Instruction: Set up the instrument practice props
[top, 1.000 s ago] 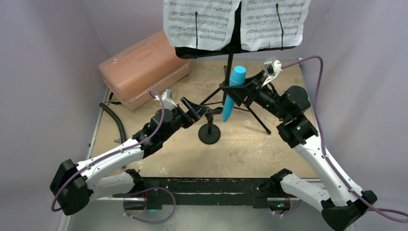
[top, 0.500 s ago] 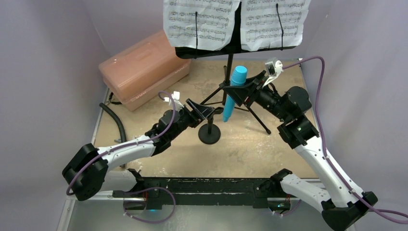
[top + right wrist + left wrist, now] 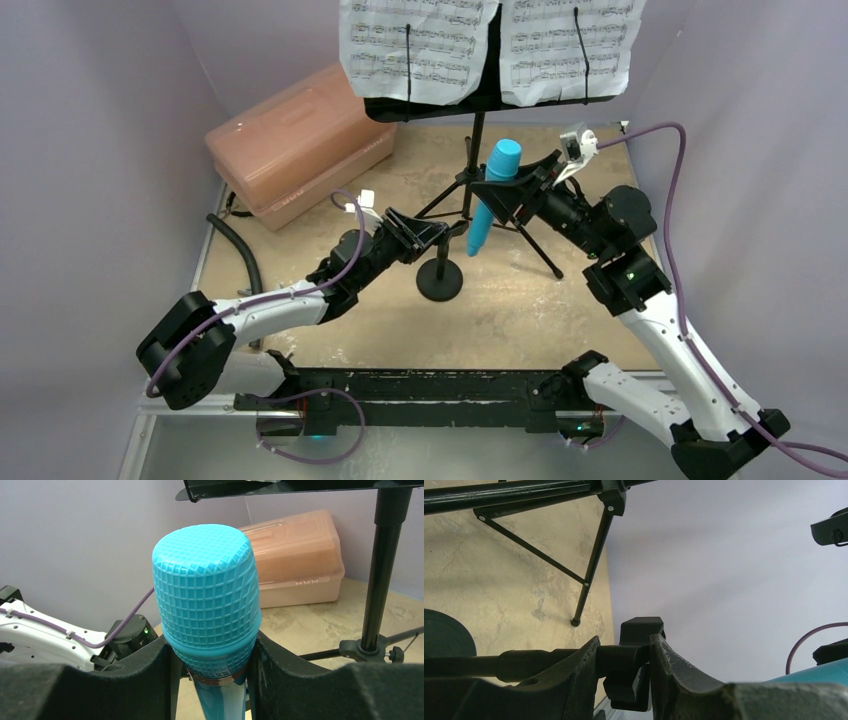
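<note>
The black tripod music stand (image 3: 476,135) is upright at the back, with two white sheet-music pages (image 3: 415,45) (image 3: 570,45) on its desk. In front of it the small black round-based mic stand (image 3: 440,283) is upright. My left gripper (image 3: 432,234) is shut on its top clip (image 3: 640,630), a finger pressed against each side. My right gripper (image 3: 503,190) is shut on the cyan-blue microphone (image 3: 490,200) just below its gridded head (image 3: 207,600). It holds the microphone tilted above the table, with the tail close to the right of the clip.
A pink translucent box (image 3: 295,140) sits at the back left, with a black hose (image 3: 240,255) in front of it. The tripod legs (image 3: 535,245) spread behind and to the right of the mic stand's base. Purple walls stand close on the left, back and right.
My left gripper moved right onto the mic stand's top and closed on the clip. My right gripper moved the microphone slightly right.
</note>
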`<act>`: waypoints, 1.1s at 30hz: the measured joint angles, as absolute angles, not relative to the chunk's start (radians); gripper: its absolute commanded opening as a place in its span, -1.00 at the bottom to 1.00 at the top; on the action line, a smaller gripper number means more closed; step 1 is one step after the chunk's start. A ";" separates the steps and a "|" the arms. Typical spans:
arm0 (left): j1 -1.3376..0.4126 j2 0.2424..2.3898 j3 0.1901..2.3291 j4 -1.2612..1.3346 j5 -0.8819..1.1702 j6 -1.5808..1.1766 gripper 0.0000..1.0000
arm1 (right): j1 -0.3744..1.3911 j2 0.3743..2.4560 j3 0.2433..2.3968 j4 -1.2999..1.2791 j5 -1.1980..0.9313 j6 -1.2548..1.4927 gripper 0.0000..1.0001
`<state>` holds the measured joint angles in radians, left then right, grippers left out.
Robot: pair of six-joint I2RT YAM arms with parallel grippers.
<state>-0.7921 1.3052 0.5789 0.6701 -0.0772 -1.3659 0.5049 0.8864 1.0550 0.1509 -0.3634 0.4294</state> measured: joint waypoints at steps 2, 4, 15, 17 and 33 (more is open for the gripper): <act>-0.792 1.305 0.579 0.668 -0.079 -1.370 -0.77 | 0.505 0.878 1.055 0.143 -0.356 0.429 -1.00; -0.792 1.305 0.579 0.667 -0.080 -1.370 -0.91 | 0.505 0.870 1.055 0.132 -0.350 0.429 -1.00; -0.772 1.300 0.653 0.524 -0.051 -1.329 -1.00 | 0.505 0.864 1.045 0.103 -0.331 0.423 -1.00; -0.767 1.294 0.659 0.503 -0.039 -1.322 -1.00 | 0.505 0.863 1.041 0.096 -0.329 0.420 -1.00; -0.675 1.327 0.780 0.320 0.162 -1.241 -1.00 | 0.505 0.861 1.037 0.044 -0.306 0.397 -1.00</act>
